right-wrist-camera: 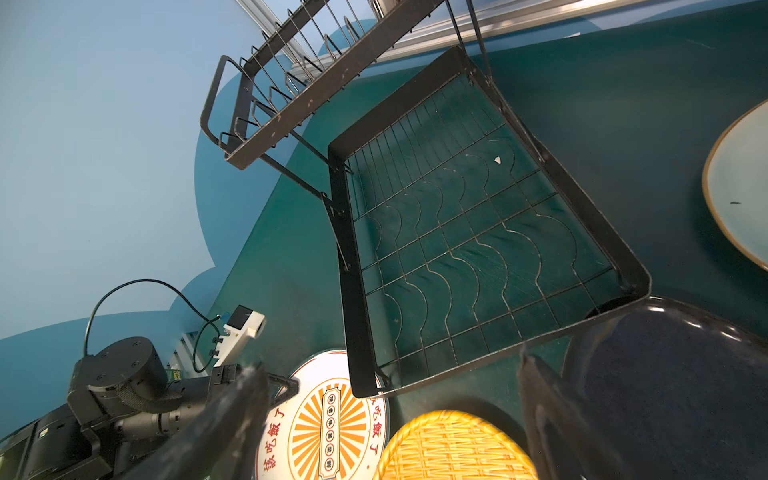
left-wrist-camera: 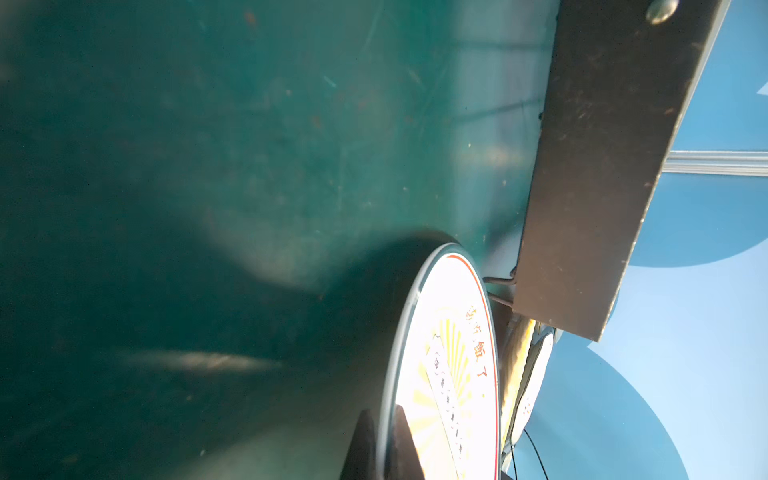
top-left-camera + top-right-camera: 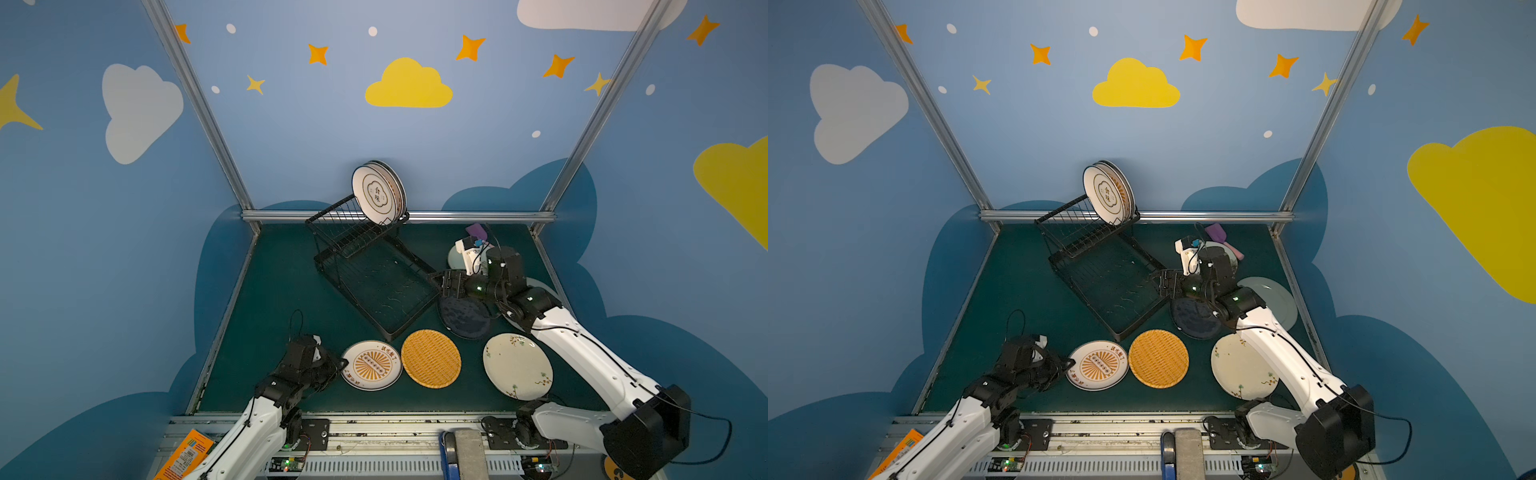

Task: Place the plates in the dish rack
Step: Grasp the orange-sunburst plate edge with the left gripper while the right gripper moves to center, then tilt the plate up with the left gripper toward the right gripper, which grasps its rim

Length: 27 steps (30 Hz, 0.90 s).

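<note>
L gripper [image 2: 384,446] pinches sunburst plate's [image 3: 371,365] rim near dish rack's [image 1: 352,291] front corner, prob. for lifting upright; R gripper [image 3: 438,284] spread beside rack.

Only rims show behind the front racked plate [image 3: 376,194]; the right arm [image 3: 1287,365] hides part of the pale green plate [image 3: 1277,300].

Black dish rack [image 3: 382,286], plates [image 3: 376,193] upright in top tier, sunburst plate [image 3: 371,365] gripped, others [image 3: 431,358] flat
</note>
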### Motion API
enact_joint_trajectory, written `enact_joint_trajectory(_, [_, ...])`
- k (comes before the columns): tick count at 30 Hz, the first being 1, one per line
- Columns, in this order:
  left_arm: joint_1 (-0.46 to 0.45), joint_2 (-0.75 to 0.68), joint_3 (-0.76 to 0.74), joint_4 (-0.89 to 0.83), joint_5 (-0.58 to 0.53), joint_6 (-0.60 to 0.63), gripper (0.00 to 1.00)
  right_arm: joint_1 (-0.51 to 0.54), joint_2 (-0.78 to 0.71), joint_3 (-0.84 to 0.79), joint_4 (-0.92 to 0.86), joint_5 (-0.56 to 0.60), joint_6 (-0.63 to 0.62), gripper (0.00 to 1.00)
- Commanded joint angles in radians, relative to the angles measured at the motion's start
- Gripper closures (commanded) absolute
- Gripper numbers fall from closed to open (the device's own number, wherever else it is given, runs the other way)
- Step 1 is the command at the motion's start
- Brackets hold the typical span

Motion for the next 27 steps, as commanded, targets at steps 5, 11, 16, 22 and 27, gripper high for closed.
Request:
enact_joint_trajectory(5, [0.000, -0.126, 0.068, -0.184, -0.093, -0.026, 0.96, -0.003, 0.027, 0.029, 0.020, -0.021, 0.013, 0.09])
enact_joint_trajectory(11, [0.000, -0.203, 0.134, -0.317, -0.189, -0.045, 0.96, -0.003, 0.049, 0.046, 0.016, -0.050, 0.026, 0.09])
enact_joint_trajectory(16, [0.008, -0.255, 0.286, -0.476, -0.267, -0.038, 0.96, -0.004, 0.066, 0.071, -0.016, -0.062, 0.030, 0.08])
enact_joint_trajectory(22, [0.011, -0.257, 0.518, -0.556, -0.284, 0.078, 0.96, -0.022, 0.078, 0.100, -0.016, -0.138, 0.067, 0.07])
enact_joint_trajectory(27, [0.008, -0.081, 0.595, -0.278, -0.032, 0.155, 0.96, -0.026, 0.090, 0.135, -0.025, -0.275, 0.108, 0.07])
